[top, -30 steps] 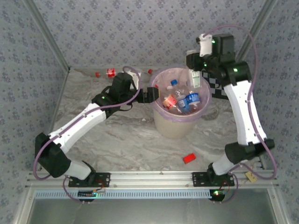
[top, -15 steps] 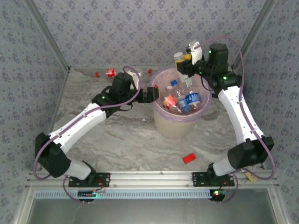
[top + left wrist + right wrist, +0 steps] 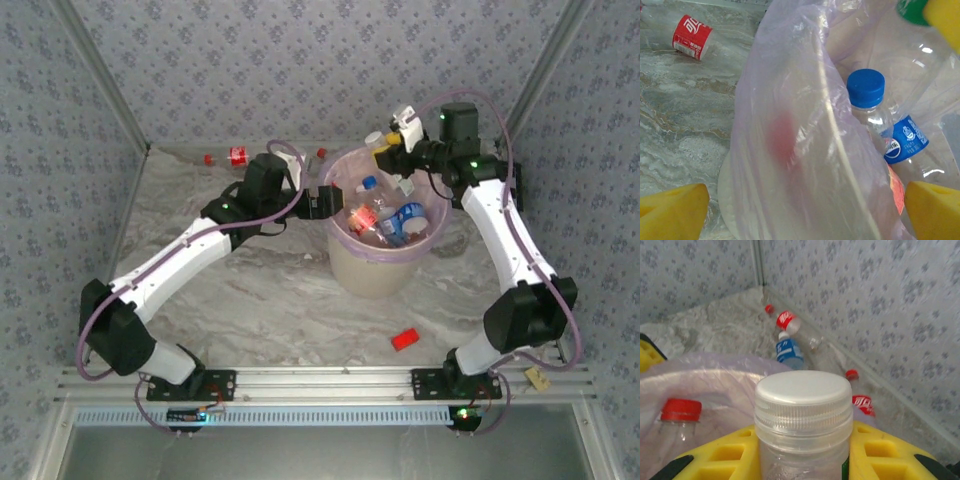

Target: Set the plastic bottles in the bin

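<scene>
While over far bin [image 3: 375,272] rim, right end effector [image 3: 388,152] with bottle [image 3: 803,415].

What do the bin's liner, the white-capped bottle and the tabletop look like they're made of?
Liner: thin, glossy, translucent pink-purple plastic film; it wrinkles and catches light.
White-capped bottle: clear, rigid-looking plastic, its cap opaque white plastic with moulded ridges.
Tabletop: grey-veined, marble-like and matt; real stone or a printed surface, I cannot tell.
</scene>
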{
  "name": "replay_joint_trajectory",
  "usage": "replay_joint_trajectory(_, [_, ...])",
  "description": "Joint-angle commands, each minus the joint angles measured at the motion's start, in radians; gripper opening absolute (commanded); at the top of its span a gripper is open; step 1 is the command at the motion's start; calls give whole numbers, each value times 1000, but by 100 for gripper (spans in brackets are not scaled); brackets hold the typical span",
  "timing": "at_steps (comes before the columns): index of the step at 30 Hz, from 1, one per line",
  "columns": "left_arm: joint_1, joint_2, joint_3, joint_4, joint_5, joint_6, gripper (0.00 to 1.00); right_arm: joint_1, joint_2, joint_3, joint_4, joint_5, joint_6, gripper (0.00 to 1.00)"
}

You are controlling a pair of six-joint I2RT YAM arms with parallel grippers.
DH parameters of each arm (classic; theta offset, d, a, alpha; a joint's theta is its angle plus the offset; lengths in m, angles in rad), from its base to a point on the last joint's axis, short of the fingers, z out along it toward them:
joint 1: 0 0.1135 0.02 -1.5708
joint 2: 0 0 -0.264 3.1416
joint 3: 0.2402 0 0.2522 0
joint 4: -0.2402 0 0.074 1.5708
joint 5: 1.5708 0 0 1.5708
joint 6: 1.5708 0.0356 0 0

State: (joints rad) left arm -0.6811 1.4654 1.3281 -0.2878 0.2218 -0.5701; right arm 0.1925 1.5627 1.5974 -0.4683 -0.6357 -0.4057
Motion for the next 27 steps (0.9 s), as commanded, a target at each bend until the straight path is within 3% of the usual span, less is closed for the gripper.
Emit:
replay_joint_trajectory(1, [-4,27,13,-50,-3,10,100,39,59,42,-266,-28,-71,10])
replay_joint_trajectory(6, [-5,37,20,-48,3,7,100,61,132,99,-372,-41,-117,12])
replay_joint_trajectory(11, [-5,36,22,-48,4,9,100,84,202,177,-476,-70,-141,22])
replay_joint_trajectory(12, [-5,37,22,-48,4,9,100,87,207,190,-487,-68,-141,29])
replay_joint_trajectory(15, [-4,33,19,-49,0,12,100,88,190,226,-504,-66,-129,65])
replay_joint_trajectory(16, [-6,30,19,-52,-1,13,100,90,175,235,-496,-58,-121,70])
replay_joint_trajectory(18, [-5,25,16,-53,-4,16,100,88,146,253,-485,-43,-104,72])
replay_joint_trajectory(22, [-6,19,8,-50,-6,16,100,88,98,299,-460,11,-51,89])
replay_joint_trajectory(27, [-6,9,-3,-43,-6,15,100,85,65,346,-449,91,3,90])
